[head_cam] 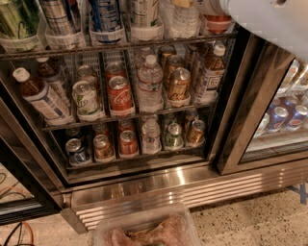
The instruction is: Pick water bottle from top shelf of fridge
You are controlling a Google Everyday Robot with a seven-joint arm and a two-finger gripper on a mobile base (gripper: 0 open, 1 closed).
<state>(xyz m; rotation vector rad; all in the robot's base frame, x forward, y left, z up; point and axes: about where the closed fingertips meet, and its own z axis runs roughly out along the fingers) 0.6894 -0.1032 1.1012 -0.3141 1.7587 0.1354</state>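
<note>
Looking down at the open fridge (144, 188) from my remote seat. The white arm (272, 26) comes in from the upper right corner. The hand (208, 6) sits at the top edge of the frame, right of centre and up against the top shelf (120, 47). It is mostly cut off, so I cannot tell its state.

The water bottle (186, 20) stands upright on that top shelf, just left of the hand. It is clear and ribbed, and only its lower body is in view. Whether the hand touches it, I cannot tell. Tall cans (105, 14) stand in clear cup holders along the same row, to the left.

On the middle rack a brown tea bottle (41, 96) leans at the left. A red soda can (120, 93) and a second clear bottle (150, 84) are at centre, and another tea bottle (210, 74) is at the right. The bottom rack holds small cans (128, 142).

The neighbouring cooler (284, 117) at the right edge shows blue cans. A clear plastic tub (144, 229) is at bottom centre, on the speckled floor (260, 221).
</note>
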